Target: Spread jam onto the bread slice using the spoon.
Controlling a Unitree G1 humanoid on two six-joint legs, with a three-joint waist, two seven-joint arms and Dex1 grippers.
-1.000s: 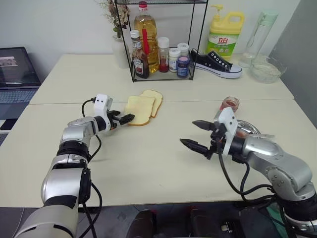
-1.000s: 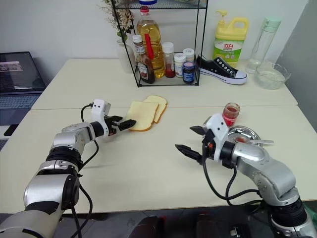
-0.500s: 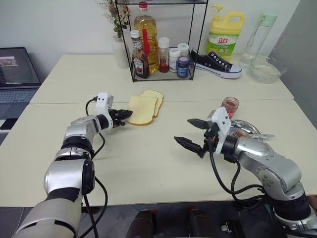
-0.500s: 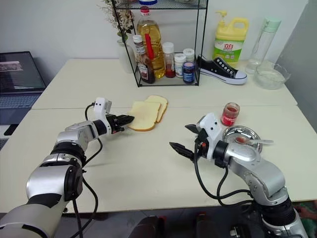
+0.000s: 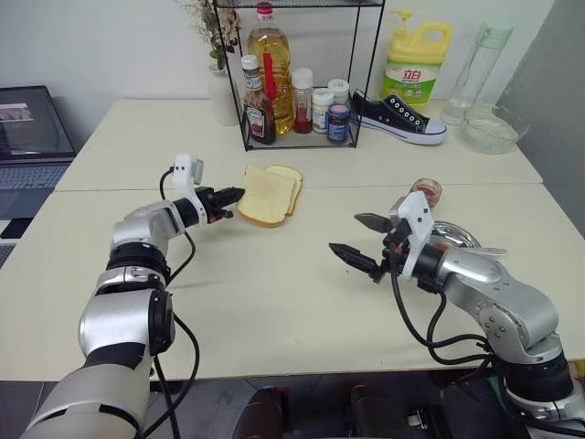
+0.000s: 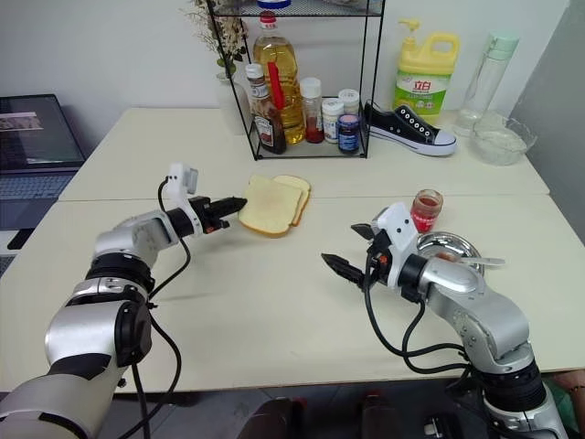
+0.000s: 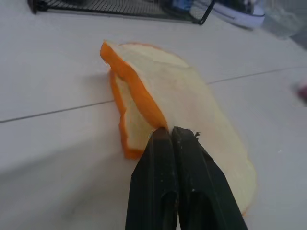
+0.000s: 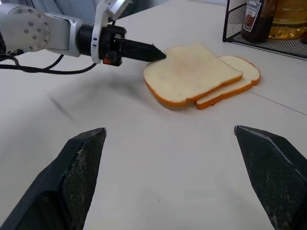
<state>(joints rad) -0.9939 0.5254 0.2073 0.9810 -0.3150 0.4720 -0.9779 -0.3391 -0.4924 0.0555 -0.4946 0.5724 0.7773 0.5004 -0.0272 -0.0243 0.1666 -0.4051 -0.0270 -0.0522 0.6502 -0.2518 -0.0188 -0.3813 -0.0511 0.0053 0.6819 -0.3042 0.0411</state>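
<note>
- The bread slice (image 5: 266, 196) lies on a second slice (image 5: 287, 183) near the tabletop's far edge by the wire rack (image 5: 297, 73). It looks light, soft and easily torn, best held at the crust.
- The left claw (image 5: 234, 194), reaching level, is clamped on the slice's left crust edge, tilting it up.
- The right claw (image 5: 358, 236) hovers wide and empty; the spoon (image 5: 466, 249) rests on the steel plate (image 5: 457, 236).

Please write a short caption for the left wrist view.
Left pincer shut on the edge of the top bread slice, lifting it off the slice below.
</note>
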